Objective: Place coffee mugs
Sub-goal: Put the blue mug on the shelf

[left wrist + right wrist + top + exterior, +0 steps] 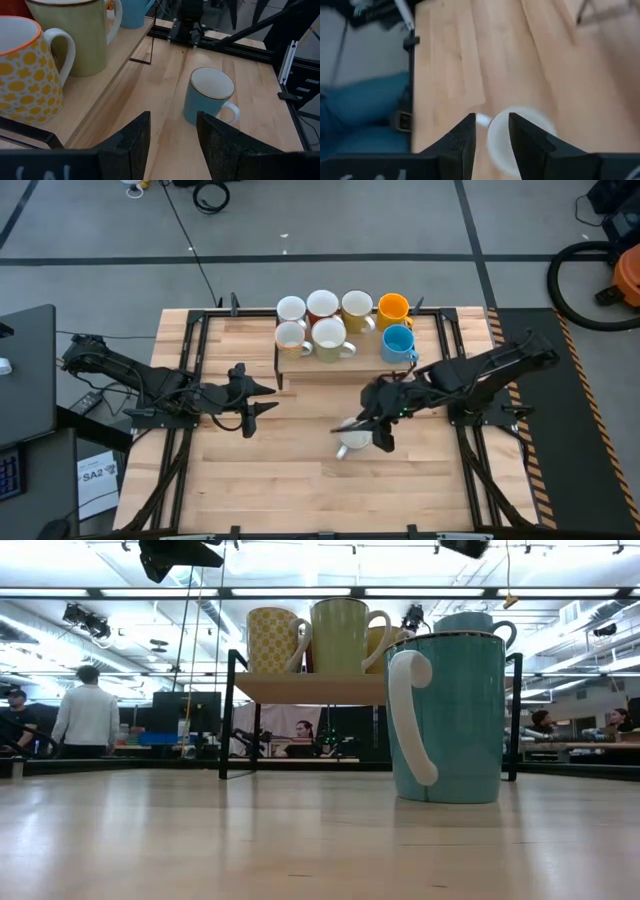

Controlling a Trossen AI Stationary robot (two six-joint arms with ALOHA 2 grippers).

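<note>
A light blue mug (209, 97) with a white inside and a white handle stands upright on its base on the wooden table (260, 470), right of centre; it also fills the near part of the low view (447, 715). My right gripper (376, 434) hovers above it, open, and its fingers (465, 142) touch nothing; the mug (517, 142) shows below them. Several other coffee mugs stand on a raised wooden shelf (340, 366) at the far middle, among them an orange one (393, 308) and a light blue one (398, 343). My left gripper (266, 398) waits open at the left.
The shelf (310, 688) rests on black metal legs, with free room under it. A black frame (185, 380) runs along the table's edges. Bare wood lies along the near side of the table. People stand in the room beyond the table.
</note>
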